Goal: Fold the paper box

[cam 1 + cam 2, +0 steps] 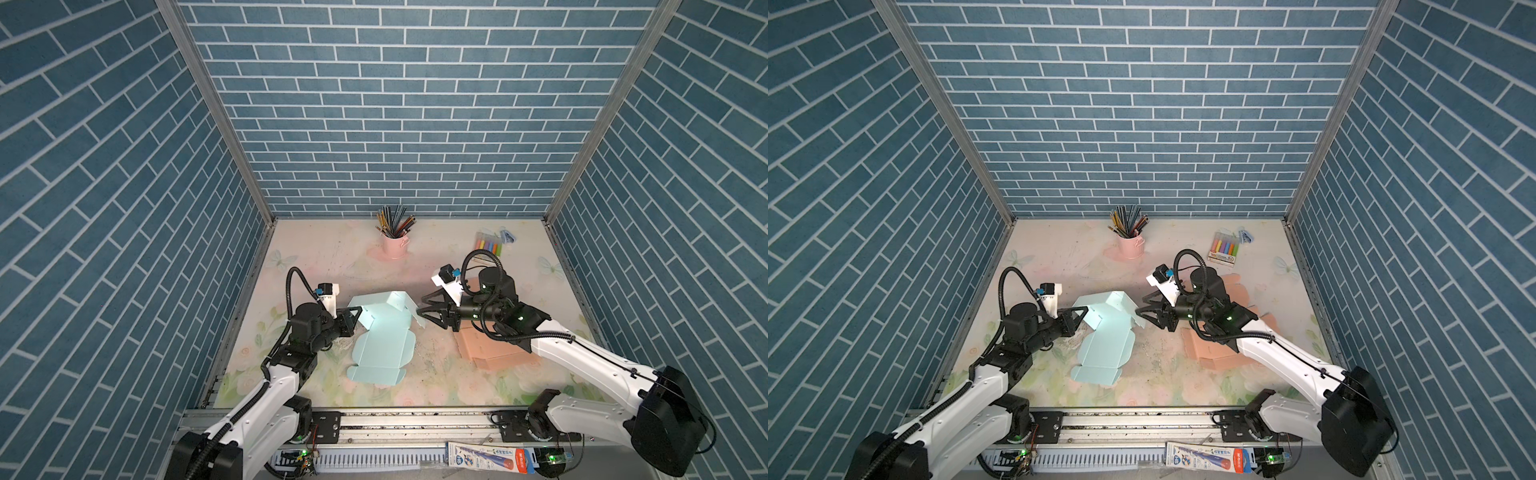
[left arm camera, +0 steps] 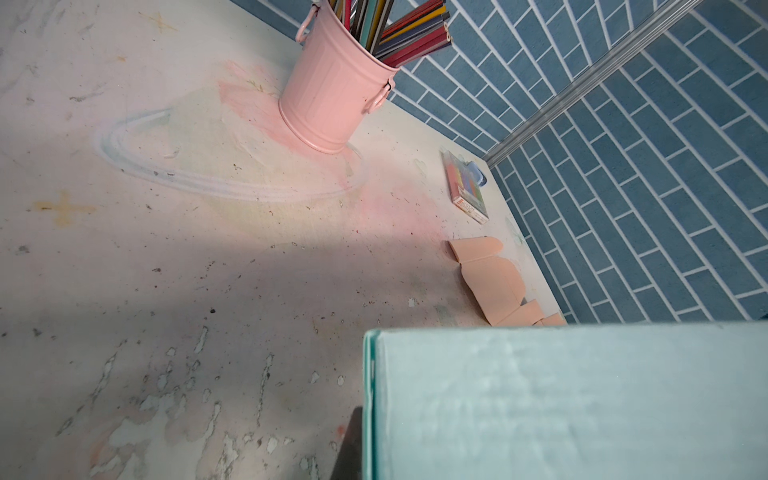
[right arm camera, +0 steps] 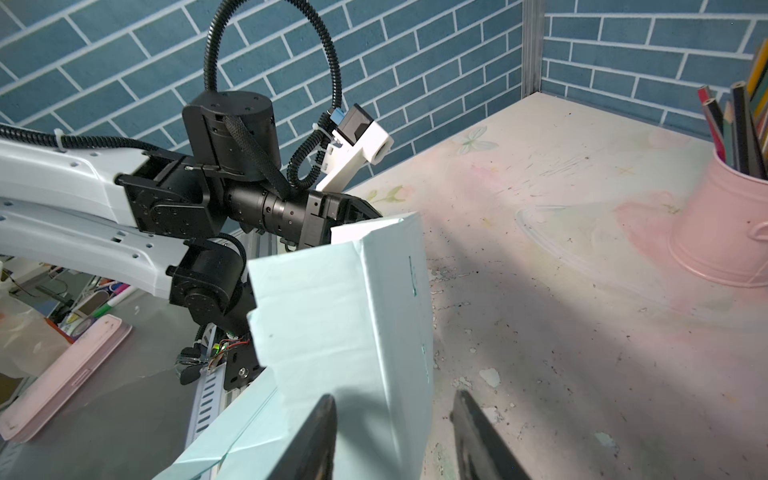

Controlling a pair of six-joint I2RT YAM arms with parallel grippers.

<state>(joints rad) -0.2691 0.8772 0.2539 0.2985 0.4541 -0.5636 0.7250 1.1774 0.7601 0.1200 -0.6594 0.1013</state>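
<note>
1. Left jaws: shut tight on the raised left wall of the paper box (image 1: pixel 382 349). The left wrist view shows its doubled blue edge (image 2: pixel 368 399) right at the camera.
2. Right jaws: part open, holding nothing. In the right wrist view one finger (image 3: pixel 322 436) sits in front of the box's flap and the other is over bare worktop (image 3: pixel 582 374), so the right wall's edge stands between them.
3. Box position: mid-worktop in both top views. The far half is stood up into walls and the near half lies flat.
4. Step in hand, as I judge it: pinch the right wall to match the left.
5. Method: centre the wall edge between the fingers before closing, and grip near the crease, not mid-panel, because thin card buckles. The left side serves as a fixed anchor.
6. Surroundings: peach card blanks (image 1: pixel 494 353) lie under my right arm. The pink pencil bucket (image 1: pixel 394 245) stands at the back, well apart from the box.
</note>
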